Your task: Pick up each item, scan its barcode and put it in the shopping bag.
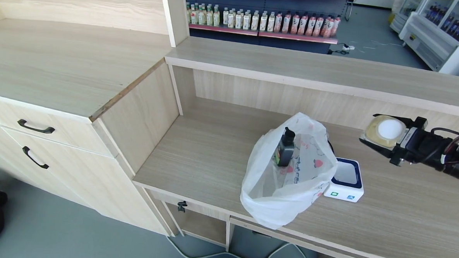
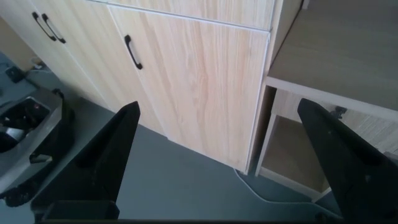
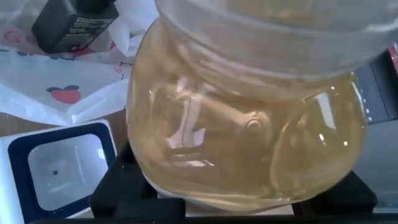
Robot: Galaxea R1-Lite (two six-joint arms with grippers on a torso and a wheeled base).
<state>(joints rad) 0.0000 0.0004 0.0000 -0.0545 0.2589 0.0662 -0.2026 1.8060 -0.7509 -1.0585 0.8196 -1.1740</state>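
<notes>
Holding a round jar (image 1: 389, 130) of yellow liquid with a white lid, our right gripper (image 1: 373, 132) has its jaws closed on the jar's sides. The jar hangs in the air over the counter (image 1: 213, 155), near the white and blue scanner (image 1: 345, 180) but not touching it. Our right arm comes in flat from the right edge. The scanner sits right against the white shopping bag (image 1: 285, 185), and a dark bottle (image 1: 284, 149) stands inside the bag. Our left gripper (image 2: 217, 109) is wide open and holds nothing, down low by the cupboard doors (image 2: 199, 81). We cannot see a barcode on the jar.
</notes>
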